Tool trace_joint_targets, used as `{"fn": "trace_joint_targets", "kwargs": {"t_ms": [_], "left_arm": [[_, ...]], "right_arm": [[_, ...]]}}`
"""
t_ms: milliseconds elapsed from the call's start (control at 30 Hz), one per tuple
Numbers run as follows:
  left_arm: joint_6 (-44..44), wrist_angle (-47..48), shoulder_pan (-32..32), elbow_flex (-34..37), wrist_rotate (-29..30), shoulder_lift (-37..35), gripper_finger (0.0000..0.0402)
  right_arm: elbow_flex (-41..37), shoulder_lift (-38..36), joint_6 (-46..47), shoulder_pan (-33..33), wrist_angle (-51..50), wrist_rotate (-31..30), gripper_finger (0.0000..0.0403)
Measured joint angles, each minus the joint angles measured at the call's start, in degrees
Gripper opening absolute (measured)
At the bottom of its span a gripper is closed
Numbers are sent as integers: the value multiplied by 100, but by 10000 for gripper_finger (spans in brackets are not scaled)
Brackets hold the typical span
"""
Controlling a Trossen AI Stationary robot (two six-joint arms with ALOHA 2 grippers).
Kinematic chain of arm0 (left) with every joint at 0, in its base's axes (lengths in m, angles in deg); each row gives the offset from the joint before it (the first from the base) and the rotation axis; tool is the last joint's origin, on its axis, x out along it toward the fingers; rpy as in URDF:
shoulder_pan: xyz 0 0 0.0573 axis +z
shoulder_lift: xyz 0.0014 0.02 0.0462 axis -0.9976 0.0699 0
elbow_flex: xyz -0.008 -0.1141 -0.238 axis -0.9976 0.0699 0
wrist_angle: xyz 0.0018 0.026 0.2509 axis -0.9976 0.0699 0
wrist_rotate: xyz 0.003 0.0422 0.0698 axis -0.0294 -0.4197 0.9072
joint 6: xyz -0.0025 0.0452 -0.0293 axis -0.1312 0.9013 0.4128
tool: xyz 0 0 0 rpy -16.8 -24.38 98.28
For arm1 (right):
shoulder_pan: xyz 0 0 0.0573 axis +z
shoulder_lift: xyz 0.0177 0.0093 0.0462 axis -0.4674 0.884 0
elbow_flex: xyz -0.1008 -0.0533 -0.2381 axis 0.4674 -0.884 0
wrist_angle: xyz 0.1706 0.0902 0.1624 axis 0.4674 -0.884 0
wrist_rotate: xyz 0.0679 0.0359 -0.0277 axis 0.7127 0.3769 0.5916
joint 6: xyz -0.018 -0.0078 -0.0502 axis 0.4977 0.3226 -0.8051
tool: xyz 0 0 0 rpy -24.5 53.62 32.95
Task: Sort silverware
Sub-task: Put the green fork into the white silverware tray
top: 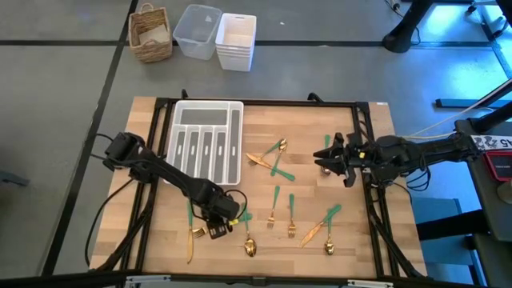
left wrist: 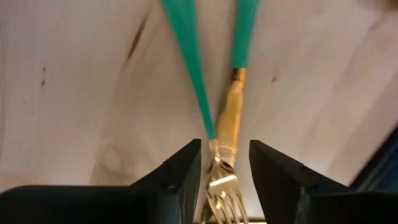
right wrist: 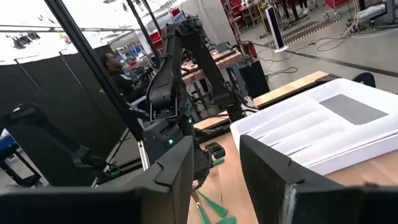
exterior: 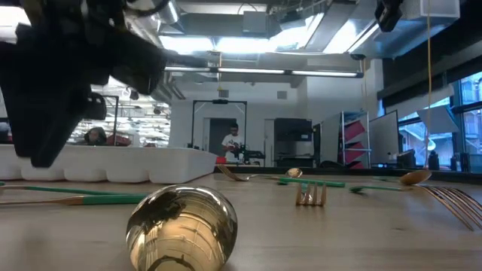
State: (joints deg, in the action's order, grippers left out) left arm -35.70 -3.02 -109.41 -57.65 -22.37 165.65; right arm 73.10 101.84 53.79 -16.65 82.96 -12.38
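Between left gripper (left wrist: 225,177) jaws: a fork (left wrist: 221,180).

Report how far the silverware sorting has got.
Barely begun: the white tray looks empty in the high view. The left gripper is low over the table, fingers open around a fork. The right gripper waits, open. The remaining silverware lies scattered on the table.
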Motion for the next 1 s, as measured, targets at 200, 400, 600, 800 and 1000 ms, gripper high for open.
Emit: {"fn": "trace_joint_targets", "kwargs": {"t_ms": [200, 400, 600, 800, 1000], "left_arm": [[0, -81, 4, 0, 238, 226, 128], [-22, -284, 4, 0, 704, 243, 128], [-22, -303, 4, 0, 884, 243, 128], [-50, -316, -131, 0, 886, 261, 127], [-57, -302, -225, 41, 923, 412, 127]], "right_arm": [[0, 109, 0, 0, -2, 3, 134], [0, 109, 1, 0, 5, 4, 134], [0, 109, 0, 0, 11, 4, 134], [0, 109, 1, 0, 9, 4, 134], [0, 109, 2, 0, 0, 4, 134]]}}
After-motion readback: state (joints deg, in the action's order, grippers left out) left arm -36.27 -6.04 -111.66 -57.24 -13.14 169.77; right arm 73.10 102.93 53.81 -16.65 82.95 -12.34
